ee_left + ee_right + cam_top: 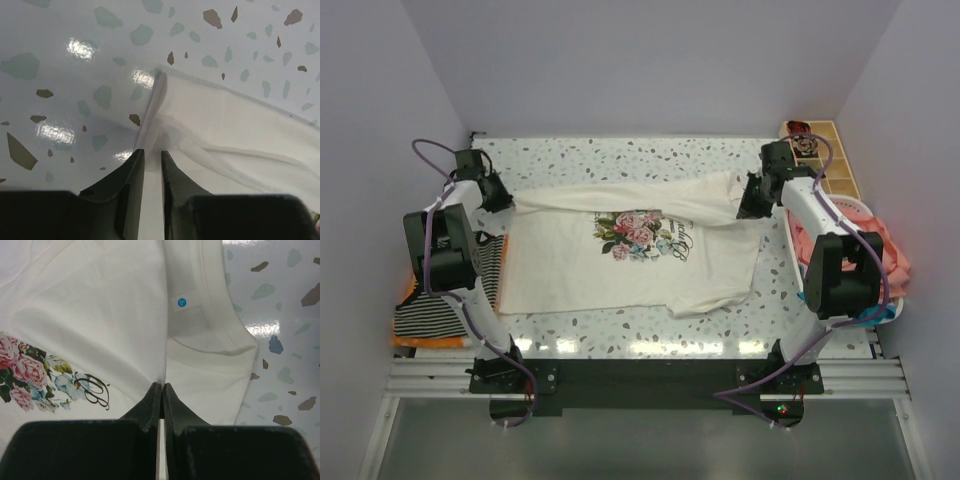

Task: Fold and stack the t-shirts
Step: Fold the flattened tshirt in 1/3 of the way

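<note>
Cream t-shirt (620, 275) lies flat in the top view, long axis left to right, its far edge beyond the rose print (640, 235) held at both ends, by the left gripper (498, 192) far left of the print and the right gripper (752, 200) far right of it. In the left wrist view the fingers (127, 185) pinch a ridge of cream cloth. In the right wrist view the fingers (147, 405) are closed on cloth just right of the print, so I judge the fold goes toward the near edge, both arms together.
</note>
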